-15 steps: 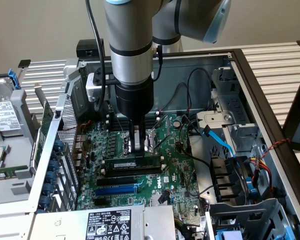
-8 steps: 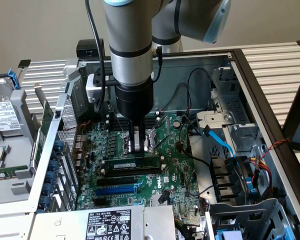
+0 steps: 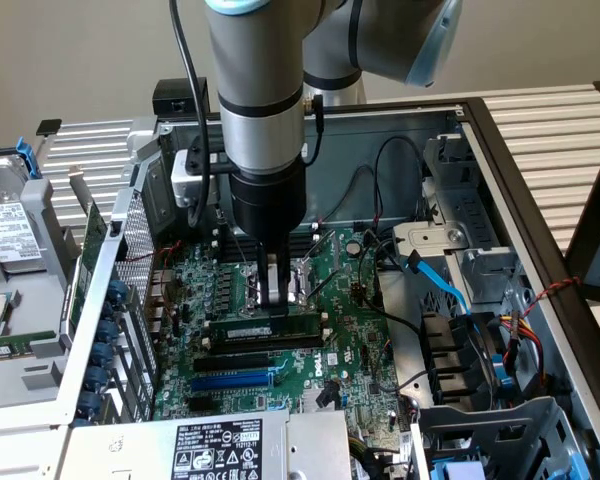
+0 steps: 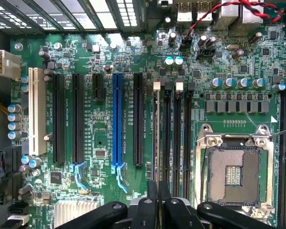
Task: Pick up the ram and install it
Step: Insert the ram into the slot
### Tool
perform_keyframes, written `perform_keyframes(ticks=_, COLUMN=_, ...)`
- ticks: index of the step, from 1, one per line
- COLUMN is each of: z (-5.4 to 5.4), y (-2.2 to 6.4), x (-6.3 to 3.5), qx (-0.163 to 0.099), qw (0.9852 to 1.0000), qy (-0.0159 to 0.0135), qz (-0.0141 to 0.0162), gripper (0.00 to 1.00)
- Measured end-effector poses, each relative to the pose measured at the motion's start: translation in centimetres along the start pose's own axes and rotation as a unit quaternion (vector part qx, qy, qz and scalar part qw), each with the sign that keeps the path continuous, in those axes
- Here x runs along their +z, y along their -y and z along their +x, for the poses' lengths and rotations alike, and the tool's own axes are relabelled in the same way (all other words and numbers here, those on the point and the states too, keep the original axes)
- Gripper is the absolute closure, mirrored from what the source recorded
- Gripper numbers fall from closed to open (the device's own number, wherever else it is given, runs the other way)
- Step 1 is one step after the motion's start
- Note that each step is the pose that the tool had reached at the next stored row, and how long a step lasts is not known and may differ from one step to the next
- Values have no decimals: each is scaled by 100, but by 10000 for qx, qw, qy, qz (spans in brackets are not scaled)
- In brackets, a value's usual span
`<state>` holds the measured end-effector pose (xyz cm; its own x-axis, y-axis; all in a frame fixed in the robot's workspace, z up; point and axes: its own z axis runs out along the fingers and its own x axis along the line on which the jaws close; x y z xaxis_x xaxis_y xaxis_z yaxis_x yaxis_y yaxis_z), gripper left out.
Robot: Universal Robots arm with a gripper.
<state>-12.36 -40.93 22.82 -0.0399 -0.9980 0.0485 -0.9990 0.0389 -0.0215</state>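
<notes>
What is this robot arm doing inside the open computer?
The robot arm reaches down into the open computer case over the motherboard. Its tool is shut, with its tips at the top edge of the ram, which stands on edge next to an empty black slot. Whether the ram is seated is unclear.

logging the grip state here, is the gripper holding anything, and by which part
The gripper is shut on the ram. It pinches the ram's upper long edge about mid-length, and the stick stands on edge beside the black slots.
</notes>
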Motion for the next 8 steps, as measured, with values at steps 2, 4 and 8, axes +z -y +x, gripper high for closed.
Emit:
perform_keyframes(ticks=2, z=-3, y=-2, x=4, qx=0, qw=10000, qy=-1, qz=1, gripper=87)
perform_keyframes(ticks=4, z=-3, y=-3, x=10, qx=0, qw=10000, qy=-1, qz=4, gripper=87)
perform_keyframes(ticks=8, z=-5, y=-5, x=26, qx=0, qw=10000, qy=-1, qz=9, gripper=87)
